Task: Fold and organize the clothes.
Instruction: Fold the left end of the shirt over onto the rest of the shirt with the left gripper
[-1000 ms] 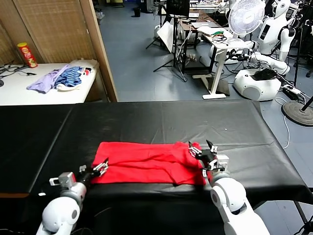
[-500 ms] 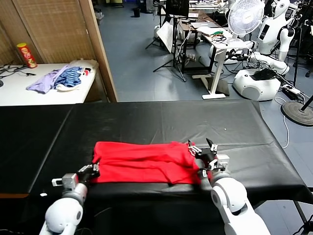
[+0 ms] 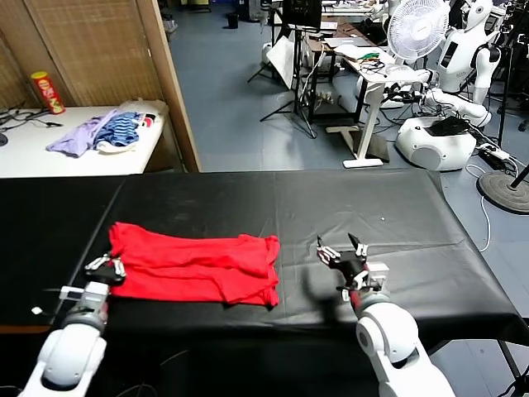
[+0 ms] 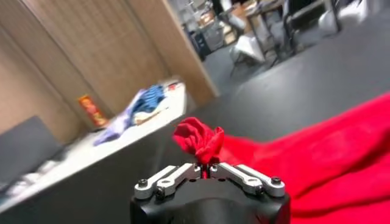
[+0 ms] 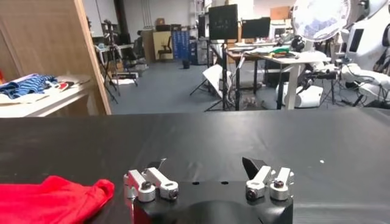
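Head view: left gripper pinching shirt edge, mid-fold

Head view, nearest first: the left gripper point(image 3: 106, 266) sat at the near left of the black table point(image 3: 273, 207), jaws closed on the middle of the red T-shirt's left edge. In the left wrist view the fingertips point(image 4: 196, 169) met with a bunched knot of red cloth point(image 4: 198, 139) standing just above them, so the grip was on fabric, not empty. The right gripper point(image 3: 345, 257) hovered low over bare table near the front edge, jaws spread wide, holding nothing; in its own view the shirt's edge point(image 5: 58, 196) lay off to one side, apart from the fingers point(image 5: 146, 182).

The shirt lay flat-ish, already doubled lengthwise into a band, on the left half of the table, its right end well apart from the right gripper.

Judged step: a fold or reposition, with the left edge in hand. Next move likely calls for the left gripper to let go of the shirt's edge, while the right gripper stays open. Risk: a one-sided pull bunches the layers.

Farther back, a heap of lilac and striped garments point(image 3: 103, 132) rested on a white side table point(image 3: 74, 157), untouched.
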Action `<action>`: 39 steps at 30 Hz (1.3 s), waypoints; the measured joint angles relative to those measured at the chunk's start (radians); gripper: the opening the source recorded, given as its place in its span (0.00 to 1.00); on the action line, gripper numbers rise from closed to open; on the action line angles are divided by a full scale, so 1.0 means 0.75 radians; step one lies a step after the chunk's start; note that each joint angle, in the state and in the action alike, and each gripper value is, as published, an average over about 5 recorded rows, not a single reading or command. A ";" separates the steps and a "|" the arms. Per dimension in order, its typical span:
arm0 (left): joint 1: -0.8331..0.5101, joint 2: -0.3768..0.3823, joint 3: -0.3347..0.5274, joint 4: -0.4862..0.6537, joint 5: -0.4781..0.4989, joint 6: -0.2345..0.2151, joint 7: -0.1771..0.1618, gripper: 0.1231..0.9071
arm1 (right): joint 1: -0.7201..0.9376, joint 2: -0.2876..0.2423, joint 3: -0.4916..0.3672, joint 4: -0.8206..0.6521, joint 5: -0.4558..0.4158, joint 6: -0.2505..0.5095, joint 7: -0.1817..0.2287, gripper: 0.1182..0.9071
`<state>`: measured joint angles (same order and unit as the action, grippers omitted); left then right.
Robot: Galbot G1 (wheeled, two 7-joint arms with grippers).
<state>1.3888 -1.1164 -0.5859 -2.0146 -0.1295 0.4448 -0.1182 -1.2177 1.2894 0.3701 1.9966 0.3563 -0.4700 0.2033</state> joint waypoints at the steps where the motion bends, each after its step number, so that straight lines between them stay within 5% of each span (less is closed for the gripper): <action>1: -0.007 -0.017 0.032 -0.023 -0.061 0.018 -0.015 0.04 | -0.006 -0.001 0.005 0.003 -0.001 -0.001 0.001 0.86; 8: -0.078 -0.153 0.229 -0.101 -0.525 0.126 -0.138 0.04 | -0.035 0.007 0.026 0.014 -0.022 -0.005 0.005 0.86; 12: -0.115 -0.231 0.297 -0.098 -0.649 0.128 -0.153 0.04 | -0.043 0.019 0.025 0.015 -0.032 -0.006 0.006 0.86; 29: -0.155 -0.445 0.374 -0.057 -0.756 0.109 -0.172 0.04 | -0.030 0.028 -0.004 -0.011 -0.042 -0.007 0.001 0.86; 35: -0.144 -0.493 0.390 -0.024 -0.674 0.079 -0.127 0.04 | -0.019 0.026 -0.015 -0.012 -0.042 -0.006 -0.007 0.86; 39: -0.130 -0.517 0.399 -0.016 -0.684 0.045 -0.082 0.19 | 0.000 0.025 -0.036 -0.019 -0.037 0.000 -0.022 0.86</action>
<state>1.2910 -1.5043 -0.2869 -2.0266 -0.6426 0.4787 -0.1799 -1.2174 1.3081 0.3432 1.9824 0.3288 -0.4702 0.1866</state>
